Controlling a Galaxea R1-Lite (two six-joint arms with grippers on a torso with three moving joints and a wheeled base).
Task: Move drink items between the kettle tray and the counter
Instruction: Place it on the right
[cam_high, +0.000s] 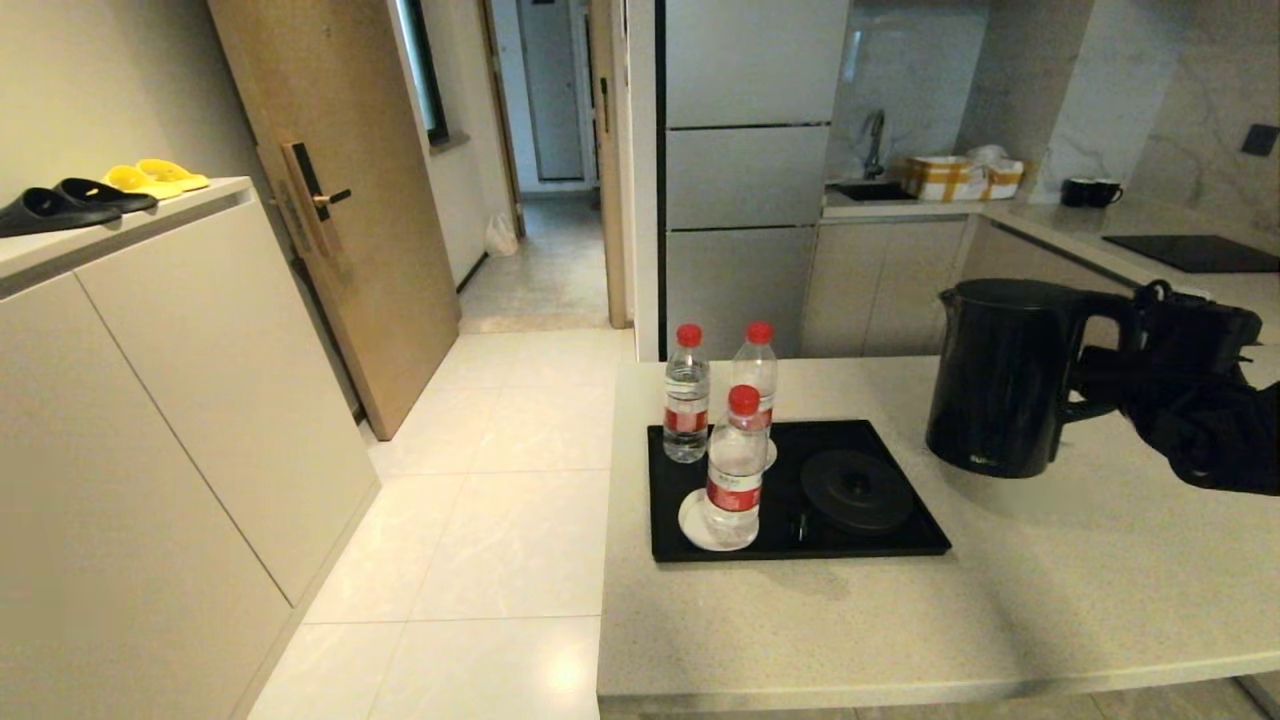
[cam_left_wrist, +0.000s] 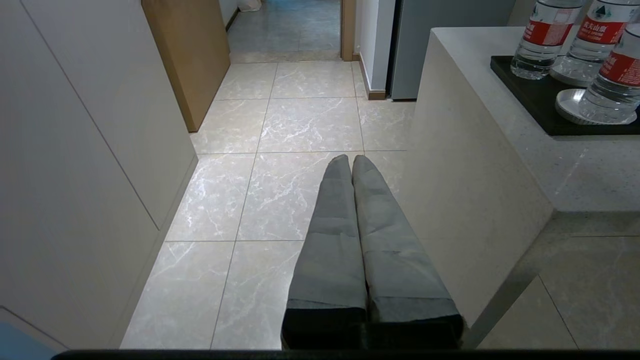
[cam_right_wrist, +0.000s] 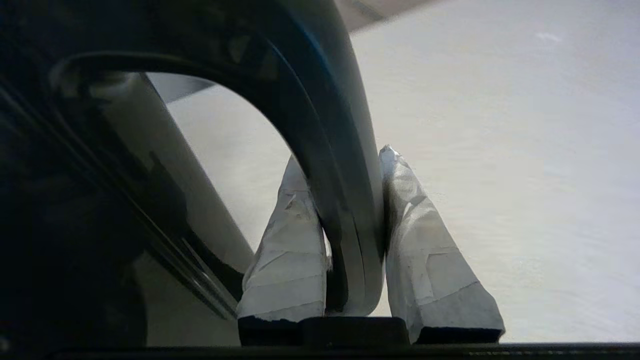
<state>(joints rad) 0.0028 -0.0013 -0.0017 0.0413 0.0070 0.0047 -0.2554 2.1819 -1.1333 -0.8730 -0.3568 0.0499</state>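
- The right tool is clenched on the loop handle of the black electric kettle, one finger inside the loop and one outside; in the head view the kettle sits at about 3 o'clock, off the tray, over the pale speckled desk. Whether its bottom touches the stone cannot be told.
- The black kettle tray lies mid-desk, its round base bare at the 3 o'clock end.
- Three red-capped water bottles crowd the tray's 9 o'clock half, two of them standing on white saucers.
- The left tool hangs pressed shut and empty above the floor tiles, beside the desk's end wall.
- Risk: held only by a thin handle, a tall kettle may swing or tilt, likely slipping between the fingers if moved fast.
- Risk: a path toward the base runs near the closest bottle; a wide sweep could topple it off its saucer.
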